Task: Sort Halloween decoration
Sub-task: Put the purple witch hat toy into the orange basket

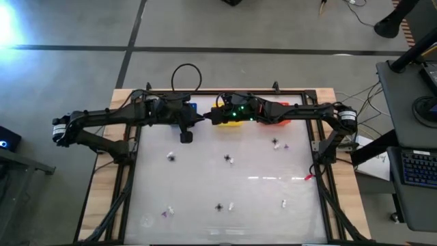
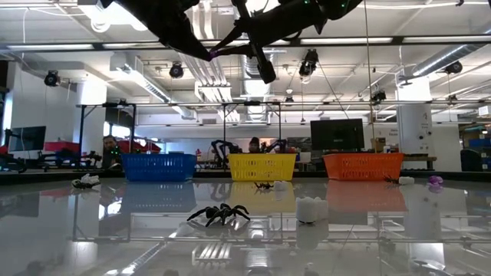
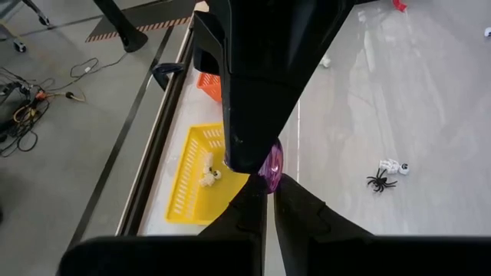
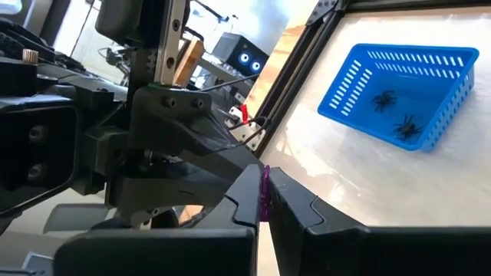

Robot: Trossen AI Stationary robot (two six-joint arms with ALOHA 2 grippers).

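Note:
My two grippers meet in the air over the table's far middle, in front of the yellow basket [image 1: 233, 124]. My left gripper [image 3: 270, 190] and my right gripper [image 4: 264, 180] are both shut on one small purple piece [image 3: 271, 165] of the Halloween decoration. Black spiders [image 1: 227, 158], whitish pieces [image 1: 231, 206] and purple pieces [image 1: 164, 212] lie scattered on the glossy tabletop. Two black spiders [image 4: 387, 100] lie in the blue basket [image 4: 399, 84]. A whitish piece [image 3: 209, 175] lies in the yellow basket. My left gripper pinches the purple piece's near end [image 3: 270, 178] between the free ends of its two fingers, slanting down toward the table's right. The piece is lifted clear of the table. My right gripper pinches the same piece's thin edge [image 4: 265, 201] between its two fingers, coming nearly level from the table's right. The piece shows as a narrow upright sliver between them, clear of the table.
Blue, yellow and orange baskets [image 2: 362, 165] stand in a row along the far edge. A black frame [image 1: 321, 147] borders the table. A red bit [image 1: 308, 178] lies at the right rim. The middle and near tabletop hold only the scattered trinkets.

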